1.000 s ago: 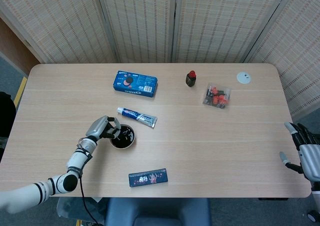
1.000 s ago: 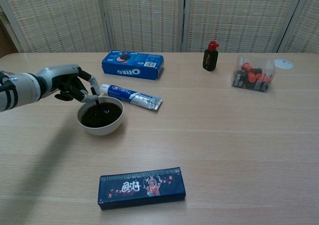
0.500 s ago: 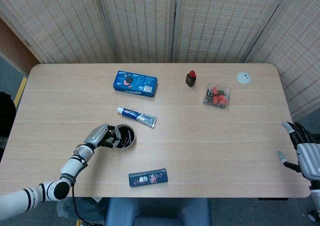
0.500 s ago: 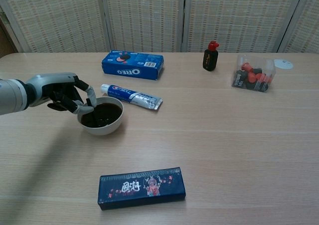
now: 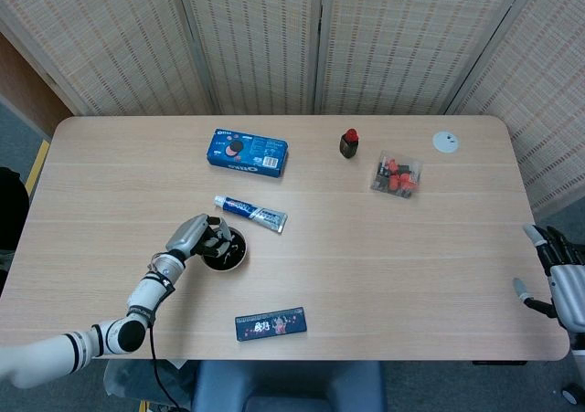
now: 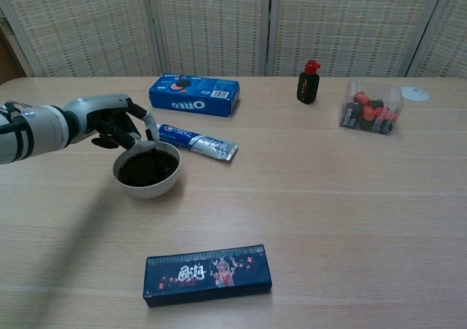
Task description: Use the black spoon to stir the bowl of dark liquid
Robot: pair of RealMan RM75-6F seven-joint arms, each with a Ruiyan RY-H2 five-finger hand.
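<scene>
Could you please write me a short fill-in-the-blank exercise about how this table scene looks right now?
1. The left hand is at the rim of the white ____, which holds dark liquid.
2. The toothpaste tube lies between the bowl and the blue ____ box.
3. The small dark bottle has a ____ cap.
4. The right hand is near the table's ____ edge, holding nothing.

Missing words: bowl; Oreo; red; right
</scene>
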